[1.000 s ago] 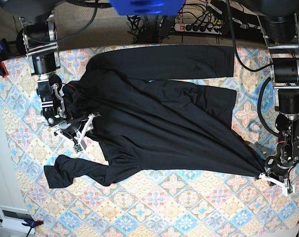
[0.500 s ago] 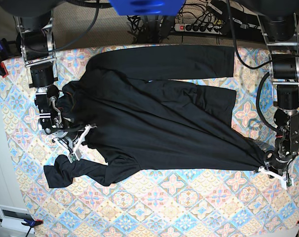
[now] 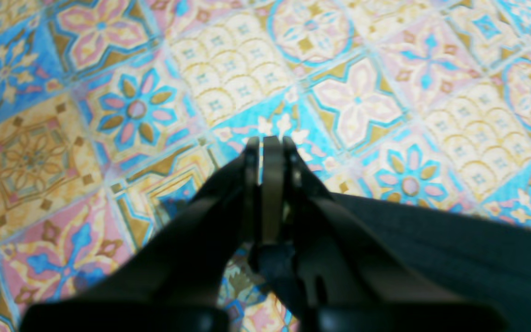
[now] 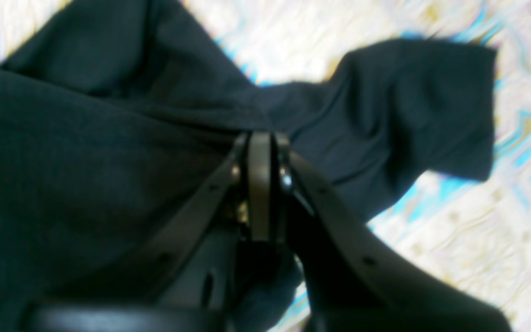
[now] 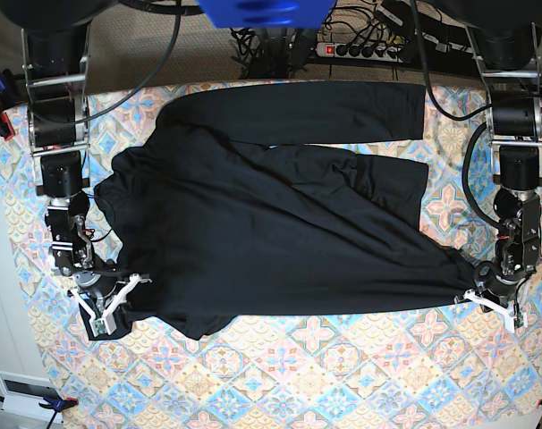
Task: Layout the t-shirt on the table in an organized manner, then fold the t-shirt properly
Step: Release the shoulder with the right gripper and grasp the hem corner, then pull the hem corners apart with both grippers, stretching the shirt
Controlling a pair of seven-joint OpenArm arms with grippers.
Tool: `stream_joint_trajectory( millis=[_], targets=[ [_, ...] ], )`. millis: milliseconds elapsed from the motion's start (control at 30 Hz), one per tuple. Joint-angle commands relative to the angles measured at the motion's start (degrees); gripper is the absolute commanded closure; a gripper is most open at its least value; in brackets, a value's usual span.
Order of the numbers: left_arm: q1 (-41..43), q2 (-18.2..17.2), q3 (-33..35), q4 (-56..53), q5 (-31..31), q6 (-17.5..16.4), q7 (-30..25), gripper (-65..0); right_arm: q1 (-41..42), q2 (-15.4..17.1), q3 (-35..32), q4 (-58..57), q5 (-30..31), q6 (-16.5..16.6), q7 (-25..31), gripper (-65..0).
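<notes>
You are in the laying-out step: your left gripper (image 5: 483,296) and right gripper (image 5: 119,299) each pinch an edge of the plain black thin-fabric t-shirt (image 5: 280,223); next, draw it taut across the tile-patterned surface (image 5: 342,375).

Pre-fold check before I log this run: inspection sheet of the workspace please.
Surface: table under a pastel tile-pattern cloth, bare along the near edge.
Job's things: black t-shirt spread across the middle, wrinkled, one long sleeve laid straight along the far edge.
Clutter: nothing seen on the table.
Grippers: left gripper shut on the t-shirt's corner at the base view's right; right gripper shut on the t-shirt at its left edge.
Cables: black cable looping beside the left arm; a power strip with a cord at the table's near left corner.
Surroundings: red-handled clamps at the table's corners; blue part at top centre.
</notes>
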Motion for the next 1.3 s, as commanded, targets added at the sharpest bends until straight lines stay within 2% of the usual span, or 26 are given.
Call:
stream_joint_trajectory(
  millis=[0, 133, 233, 333, 433, 533, 667, 733, 800, 900, 1100, 1267],
  targets=[
    [-1.37, -1.16, -0.42, 0.92, -0.18, 0.15, -1.26, -0.1, 3.17, 1.04, 0.36, -0.48, 0.31, -0.30, 2.05, 0.0],
    [-0.22, -1.16, -0.42, 1.09, -0.27, 0.15, -1.26, -0.1, 6.86, 0.95, 0.27, -4.35, 0.31, -1.18, 5.04, 0.0],
    [0.22, -1.25, -0.42, 1.09, -0.27, 0.15, -1.26, -0.2, 8.00, 0.95, 0.27, -4.96, 0.31, -5.93, 8.29, 0.0],
    [1.45, -1.43, -0.42, 1.27, -0.36, 0.15, -1.00, -0.2, 8.00, 1.04, 0.27, -4.88, 0.31, -8.74, 11.19, 0.0],
    [1.71, -1.43, -0.42, 1.27, -0.36, 0.15, -0.73, -0.5, 8.00, 1.04, 0.27, -4.88, 0.31, -11.38, 11.89, 0.0],
    [4.17, -1.51, -0.42, 2.68, -0.36, 0.15, -0.73, -5.2, 7.65, 1.04, -0.08, -4.79, 0.31, -11.90, 11.72, -1.4],
    [7.78, -2.22, -0.42, 8.04, -0.36, 0.15, -0.38, -12.6, 7.47, 1.04, -0.17, -4.70, 0.23, -11.99, 8.47, -10.7],
    [8.74, -2.83, -0.42, 9.71, -0.36, 0.15, 1.20, -16.1, 6.68, 1.13, -0.17, -4.70, 0.23, -11.99, 5.48, -17.0],
    [8.83, -2.83, -0.51, 10.32, -0.45, 0.15, 2.43, -18.7, 4.84, 1.13, -0.17, -3.03, 0.23, -11.99, 3.89, -20.8],
    [9.53, -3.01, -0.95, 11.91, -2.38, -0.20, 5.33, -21.4, 2.02, 1.39, -0.08, 3.65, 0.23, -11.99, 1.52, -21.2],
    [25.27, -3.89, -14.49, 26.85, -11.96, -0.29, 15.27, -22.0, -8.61, 4.82, 0.89, 20.09, 0.23, -12.08, -4.90, -21.2],
    [37.23, -2.48, -16.77, 38.46, -13.11, -0.29, 16.67, -22.0, -17.41, 5.00, 8.45, 29.94, 0.31, -12.26, -7.53, -21.2]
  ],
)
